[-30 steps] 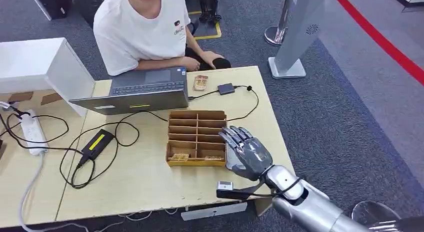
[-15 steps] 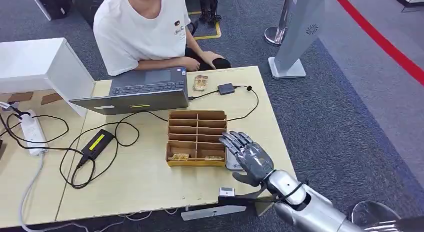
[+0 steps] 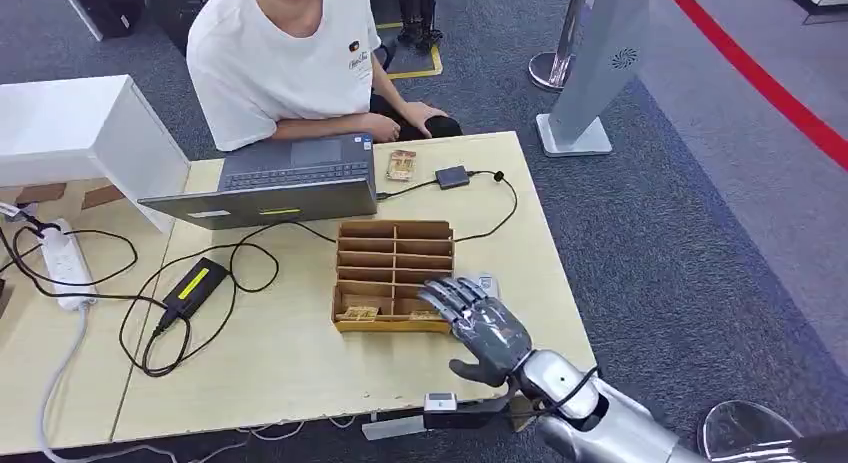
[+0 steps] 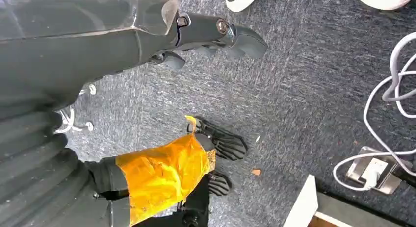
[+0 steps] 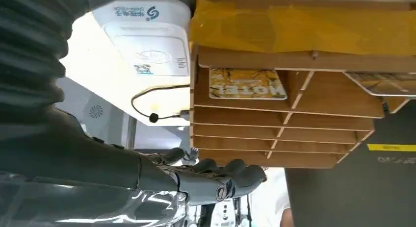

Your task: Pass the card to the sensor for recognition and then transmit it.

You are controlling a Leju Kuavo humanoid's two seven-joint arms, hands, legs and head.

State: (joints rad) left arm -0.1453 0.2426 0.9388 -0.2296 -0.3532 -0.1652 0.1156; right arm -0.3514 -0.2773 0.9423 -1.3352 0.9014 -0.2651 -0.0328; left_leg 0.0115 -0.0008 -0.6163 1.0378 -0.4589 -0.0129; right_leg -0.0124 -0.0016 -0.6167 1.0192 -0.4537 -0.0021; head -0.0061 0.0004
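Hovering right hand (image 3: 483, 326) over tray (image 3: 392, 251) (card (image 5: 247, 83) inside)

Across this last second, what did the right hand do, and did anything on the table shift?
The right hand slid left and toward the robot, over the card organizer's near right corner, uncovering the white sensor beside it. It holds nothing, fingers spread. The cards, laptop and person stayed put.

Tan wooden tray (image 3: 393, 245), yellow-patterned cards (image 5: 247, 84), white sensor (image 5: 149, 38), grey carpet (image 3: 700, 213).
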